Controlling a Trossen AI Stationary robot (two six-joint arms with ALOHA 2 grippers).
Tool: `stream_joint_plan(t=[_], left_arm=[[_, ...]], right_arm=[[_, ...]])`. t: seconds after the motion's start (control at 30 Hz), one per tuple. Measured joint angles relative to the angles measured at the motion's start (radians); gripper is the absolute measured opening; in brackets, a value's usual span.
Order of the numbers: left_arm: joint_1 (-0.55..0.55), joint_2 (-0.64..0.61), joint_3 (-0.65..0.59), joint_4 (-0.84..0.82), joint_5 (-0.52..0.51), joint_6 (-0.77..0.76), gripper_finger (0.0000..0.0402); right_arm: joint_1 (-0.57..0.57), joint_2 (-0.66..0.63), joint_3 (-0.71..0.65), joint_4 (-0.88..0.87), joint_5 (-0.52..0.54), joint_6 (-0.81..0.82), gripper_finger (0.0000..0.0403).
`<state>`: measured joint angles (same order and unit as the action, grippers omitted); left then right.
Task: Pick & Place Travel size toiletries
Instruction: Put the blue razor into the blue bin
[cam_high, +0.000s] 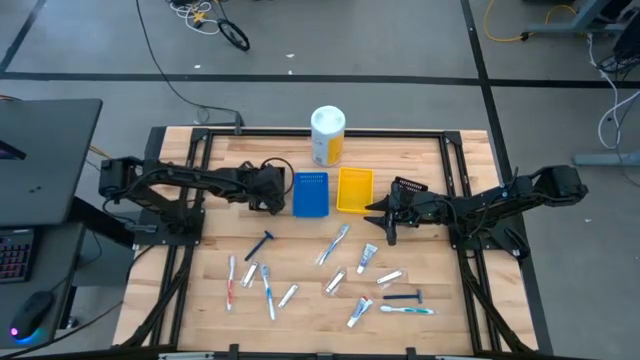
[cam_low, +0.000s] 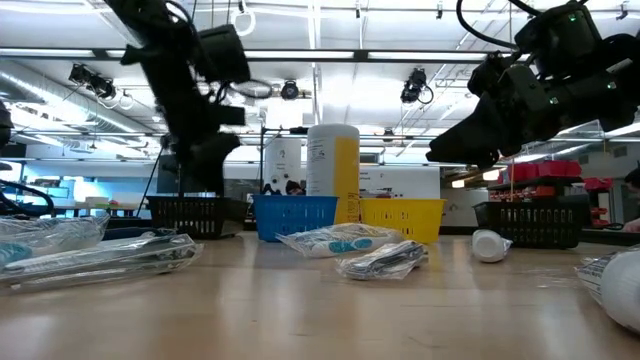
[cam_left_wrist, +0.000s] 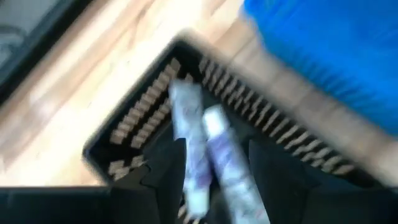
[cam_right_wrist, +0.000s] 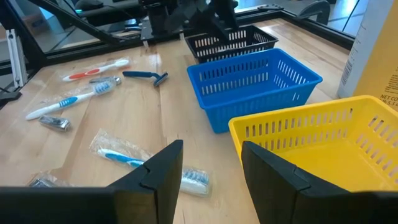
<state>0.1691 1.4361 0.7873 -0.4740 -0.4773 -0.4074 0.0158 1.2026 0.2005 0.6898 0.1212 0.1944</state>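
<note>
Four small bins stand in a row at the back of the wooden surface (cam_high: 200, 310). One black bin (cam_left_wrist: 134, 127) sits under the left gripper (cam_high: 270, 190) and holds two small white tubes (cam_left_wrist: 214, 158) lying side by side on its slotted floor. The left gripper hangs directly over this bin with its jaws apart and nothing between them.

Just beside the black bin stands the blue bin (cam_high: 310, 194), which looks empty from the right wrist view. Next to that comes the yellow bin (cam_high: 355, 190), whose visible inside also shows nothing. A tall white and yellow canister (cam_high: 327, 136) stands behind the two.

The right gripper (cam_high: 385, 222) hovers at the near corner of the yellow bin, jaws apart and empty.

The remaining toiletries lie scattered on the front of the surface, well apart from the bins: two dark blue razors (cam_high: 261, 244), a red toothbrush (cam_high: 231, 281), wrapped toothbrushes (cam_high: 333, 243), a teal toothbrush (cam_high: 408, 309), two small tubes, and several nail clippers.
</note>
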Motion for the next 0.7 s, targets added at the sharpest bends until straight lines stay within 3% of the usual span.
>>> stream_joint_plan(t=[0.43,0.7], left_arm=[[-0.104,-0.023,0.084,0.039,0.089,0.099,0.0173],[-0.159,-0.023,0.084,0.040,0.055,0.079,0.0167]], right_arm=[[0.000,0.000,0.000,-0.001,-0.003,0.010,0.0174],[0.000,0.000,0.000,-0.006,-0.004,0.037,0.0174]])
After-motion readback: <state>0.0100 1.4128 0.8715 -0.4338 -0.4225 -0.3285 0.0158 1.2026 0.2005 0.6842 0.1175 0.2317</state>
